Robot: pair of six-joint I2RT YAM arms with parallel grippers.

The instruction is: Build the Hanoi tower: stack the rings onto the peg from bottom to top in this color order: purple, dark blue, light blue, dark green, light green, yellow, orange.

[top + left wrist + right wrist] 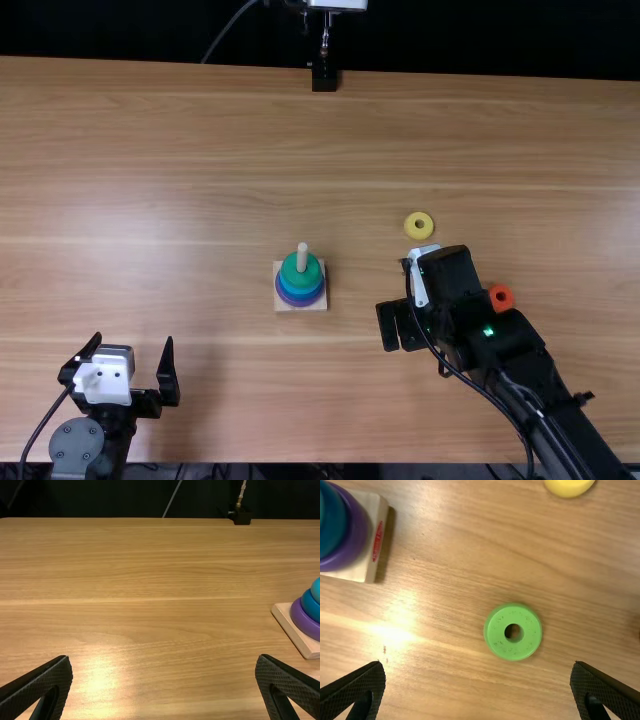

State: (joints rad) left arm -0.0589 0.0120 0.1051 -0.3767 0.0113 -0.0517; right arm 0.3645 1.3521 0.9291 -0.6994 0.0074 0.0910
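The wooden peg (302,257) rises from a square base (281,303), with purple, dark blue, light blue and dark green (290,273) rings stacked upward. My right gripper (400,326) is over the table right of that base; in its wrist view the right gripper (477,681) is open above a light green ring (495,630) lying flat. A yellow ring (410,233) lies behind the right gripper, and an orange ring (501,291) is beside its arm. At the near left, my left gripper (133,343) stands open; in its wrist view the left gripper (164,671) holds nothing.
A black mount (324,78) stands at the middle of the table's far edge. The right arm (545,400) crosses the near right part of the table (180,180), passing close to the orange ring.
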